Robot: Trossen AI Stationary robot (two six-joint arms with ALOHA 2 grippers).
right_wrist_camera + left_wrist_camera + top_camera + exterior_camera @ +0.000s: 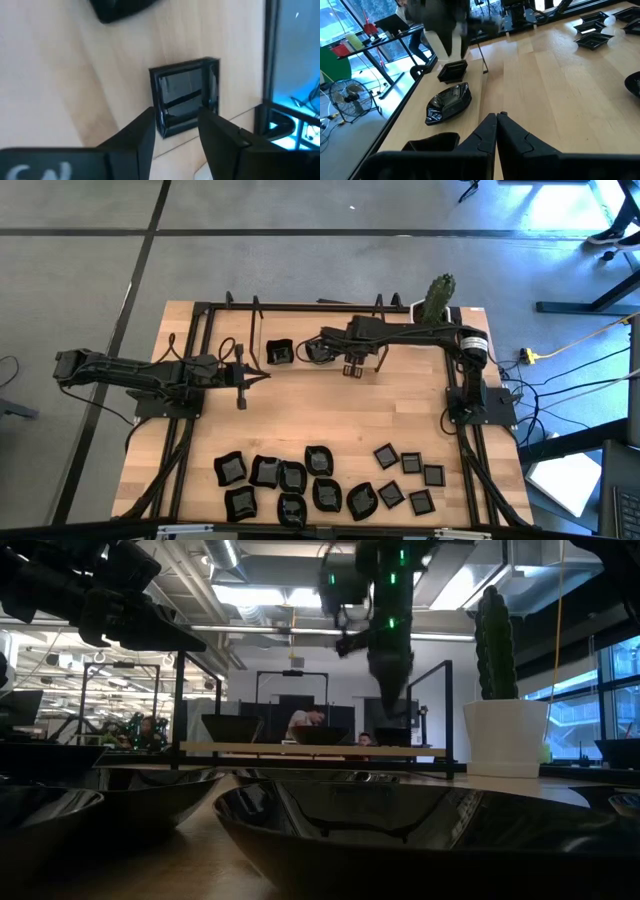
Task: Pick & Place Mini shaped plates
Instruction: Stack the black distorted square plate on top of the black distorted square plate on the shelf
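Black dishes (400,840) crowd the table's near edge right under the low camera; from above they read as a loose cluster of wavy-edged and leaf-like plates (290,480) with a group of small flat squares (410,478) beside them, apparently the stock waiting to be moved. At the far side, the right gripper (352,368) hangs over the table (320,415) just inside the black frame rail (300,307). Its wrist camera looks down on one small square plate (187,95) lying flat on the wood close to the rail, which suits a drop-off spot away from the pile. The jaws stand apart with the plate's near edge showing in the gap between them, neither finger visibly pressing it, so I judge the plate released, not gripped. A wavy plate (280,352) already sits nearby, probably delivered the same way. The left gripper (258,376) waits at mid-table with its fingers pressed together, holding nothing. A white pot with a cactus (437,302) stands in the far corner.
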